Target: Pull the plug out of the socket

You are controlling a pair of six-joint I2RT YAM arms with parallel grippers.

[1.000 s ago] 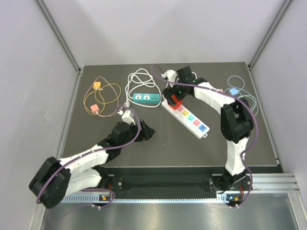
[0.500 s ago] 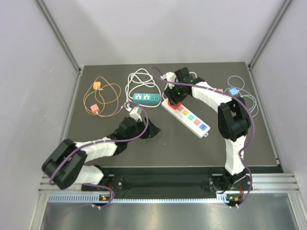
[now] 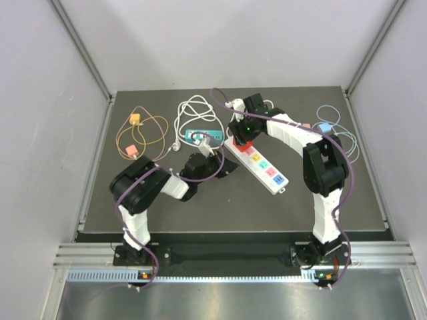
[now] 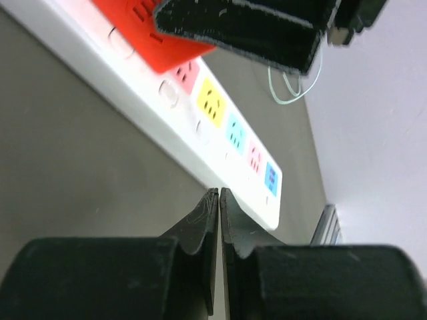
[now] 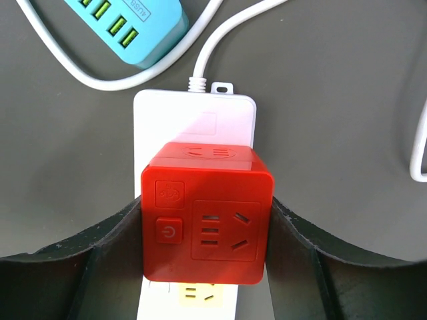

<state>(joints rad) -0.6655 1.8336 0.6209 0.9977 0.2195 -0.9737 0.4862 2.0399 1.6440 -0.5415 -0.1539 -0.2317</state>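
From above, the right gripper (image 3: 241, 135) sits at the far end of the white power strip (image 3: 279, 185), which lies on a slant across the middle of the dark table (image 3: 167, 207). It sits right over the red cube plug (image 3: 243, 142) seated in that end. The left gripper (image 3: 227, 167) is low over the table just beside the strip's near long edge, not touching it. The left wrist covers part of a teal USB strip (image 3: 193, 135). A white cord (image 3: 195, 110) is coiled behind that strip, an orange cable (image 3: 141, 137) lies far left and a pale blue cable (image 3: 328, 130) far right.

In the left wrist view, the left gripper (image 4: 219, 200) has its two fingers (image 4: 200, 227) pressed tip to tip with nothing between them. Beyond them the white power strip (image 4: 167, 127) runs across the table with its row of coloured sockets. The red cube plug (image 4: 150, 43) stands on its far end under a black finger of the right gripper (image 4: 247, 27).

In the right wrist view, the red cube plug (image 5: 207, 210) is plugged into the white power strip (image 5: 193, 113). The right gripper (image 5: 207, 230) clamps it, with one finger (image 5: 110, 240) against each side face. A yellow socket (image 5: 199, 293) shows just below the cube. The teal USB strip (image 5: 127, 27) and the white cord (image 5: 230, 30) lie beyond the strip's end.
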